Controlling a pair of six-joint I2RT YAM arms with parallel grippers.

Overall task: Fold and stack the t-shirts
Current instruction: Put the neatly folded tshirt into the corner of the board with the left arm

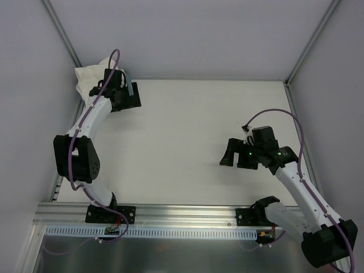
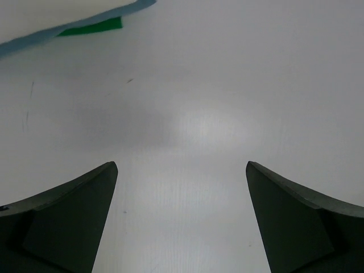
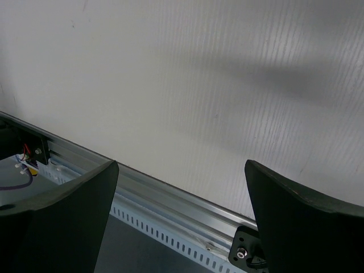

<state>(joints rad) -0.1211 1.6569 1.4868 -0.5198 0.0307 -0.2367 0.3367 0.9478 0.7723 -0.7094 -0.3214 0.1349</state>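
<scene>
A cream t-shirt (image 1: 91, 77) lies on top of a stack in the table's far left corner, partly hidden by my left arm. In the left wrist view its edge (image 2: 34, 14) shows at the top left, with a teal-blue strip of cloth (image 2: 74, 25) and a green one (image 2: 94, 27) along its border. My left gripper (image 1: 135, 95) hovers just right of the pile, open, with only bare table between its fingers (image 2: 182, 165). My right gripper (image 1: 230, 156) hangs open over the right middle of the table, nothing between its fingertips (image 3: 182, 162).
White walls close in the table on the left, back and right. An aluminium rail (image 1: 170, 213) with the arm bases runs along the near edge, and it shows in the right wrist view as the rail (image 3: 170, 196).
</scene>
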